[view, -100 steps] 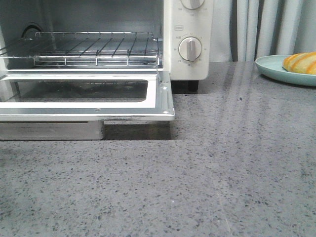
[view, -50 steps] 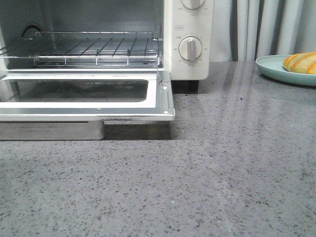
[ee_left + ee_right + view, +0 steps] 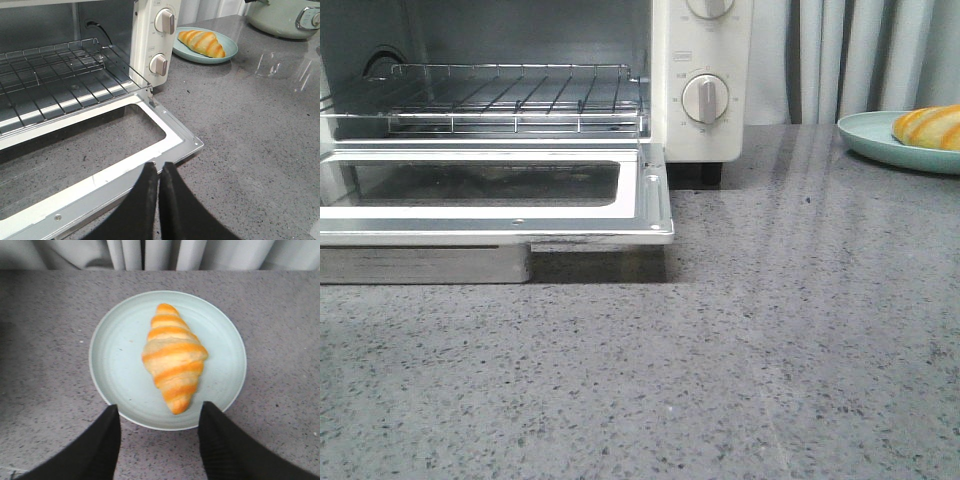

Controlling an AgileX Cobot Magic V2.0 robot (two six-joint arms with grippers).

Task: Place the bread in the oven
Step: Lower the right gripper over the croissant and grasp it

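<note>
My right hand (image 3: 159, 432) hangs wide open and empty above the bread (image 3: 173, 355), untouched on its plate (image 3: 115, 355), well right of the oven (image 3: 700, 130). Door down, rack (image 3: 510, 95) bare; left hand (image 3: 159, 172) pinched closed, empty. Everything remains: grasp, carry, place.

Pale mint plate (image 3: 117, 365) on grey speckled countertop (image 3: 740, 370), far right in front view. Grey-white curtain (image 3: 860, 55) hangs behind. Pale green lidded cooker (image 3: 282, 17) (only partly in frame) beyond plate.
</note>
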